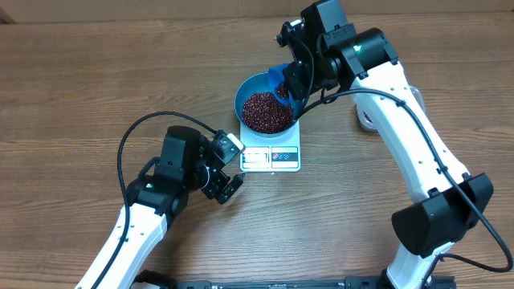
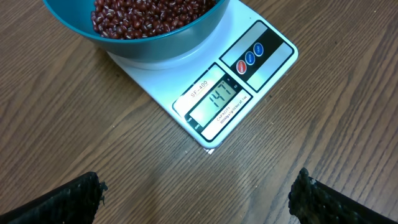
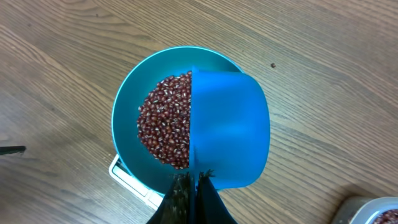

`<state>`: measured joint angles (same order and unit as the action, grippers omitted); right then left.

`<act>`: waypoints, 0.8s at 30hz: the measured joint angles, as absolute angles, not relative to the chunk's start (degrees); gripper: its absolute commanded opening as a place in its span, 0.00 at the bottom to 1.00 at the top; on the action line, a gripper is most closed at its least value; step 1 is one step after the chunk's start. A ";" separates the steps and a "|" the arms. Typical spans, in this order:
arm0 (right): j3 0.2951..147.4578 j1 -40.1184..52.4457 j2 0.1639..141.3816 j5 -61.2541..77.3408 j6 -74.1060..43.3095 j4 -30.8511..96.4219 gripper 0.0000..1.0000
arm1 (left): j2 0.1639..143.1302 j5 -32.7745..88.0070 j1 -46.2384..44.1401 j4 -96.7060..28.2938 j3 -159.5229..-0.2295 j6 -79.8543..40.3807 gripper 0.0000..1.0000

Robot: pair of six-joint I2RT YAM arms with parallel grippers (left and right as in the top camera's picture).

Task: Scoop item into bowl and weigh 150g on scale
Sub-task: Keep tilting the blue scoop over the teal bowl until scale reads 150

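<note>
My right claw [image 3: 193,186] is pinched tight on the little blue scoop [image 3: 230,130]. Right under it is the blue bowl [image 3: 124,106] of beans [image 3: 163,124]. The bowl sits on the white scale [image 2: 249,68], just ahead of my left claw [image 2: 199,199], which is wide open.

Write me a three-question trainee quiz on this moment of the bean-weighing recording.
1. True or false: the round blue bowl holding the small red-brown beans stands on the flat white square scale.
2. Multiple choice: the right end effector is shut on A) the small blue plastic scoop, B) the bowl's rim, C) nothing.
3. Fill in: the scale's display reads ___.

Key: 1 true; 2 A; 3 147.
</note>
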<state>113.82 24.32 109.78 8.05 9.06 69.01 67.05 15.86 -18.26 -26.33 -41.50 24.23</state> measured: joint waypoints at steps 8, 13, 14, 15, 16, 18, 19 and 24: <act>113.82 25.32 109.78 5.41 9.02 68.99 0.04 | 67.05 15.86 -18.26 -26.33 -41.50 24.23 0.99; 113.82 25.32 109.78 4.36 9.06 69.04 0.04 | 67.05 15.86 -18.26 -26.33 -41.50 24.23 1.00; 113.82 25.32 109.78 4.23 9.04 69.01 0.04 | 67.05 15.86 -18.26 -26.33 -41.50 24.23 0.99; 113.82 25.34 109.78 4.16 9.06 68.99 0.04 | 67.05 15.86 -18.26 -26.33 -41.50 24.23 1.00; 113.82 25.32 109.78 4.14 9.06 69.01 0.04 | 67.05 15.86 -18.26 -26.33 -41.50 24.23 1.00; 113.82 25.32 109.78 4.10 9.04 69.01 0.04 | 67.05 15.86 -18.26 -26.33 -41.50 24.23 1.00; 113.82 25.34 109.78 4.19 9.04 69.01 0.04 | 67.05 15.86 -18.26 -26.33 -41.50 24.23 1.00; 113.82 25.34 109.78 5.39 9.02 69.01 0.04 | 67.05 15.86 -18.26 -26.33 -41.50 24.23 1.00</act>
